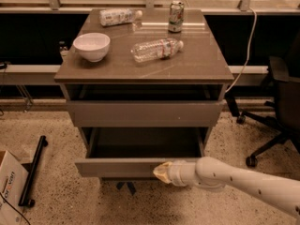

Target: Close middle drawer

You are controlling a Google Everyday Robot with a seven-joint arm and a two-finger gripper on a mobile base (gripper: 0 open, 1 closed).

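Note:
The middle drawer (117,167) is pulled far out of the grey-brown cabinet; its low flat front panel faces me and its shallow box looks empty. My gripper (161,171) comes in from the lower right on a white arm (243,179). Its yellowish fingertips are slightly apart and rest against the right-centre of that front panel. The drawer above (143,114), with a taller front, stands slightly out from the cabinet.
On the cabinet top (206,64) are a white bowl (92,46), a lying clear bottle (157,49), a second lying bottle (117,16) and a can (176,16). An office chair (281,107) stands right. A black bar (33,170) and a cardboard box (7,186) lie left.

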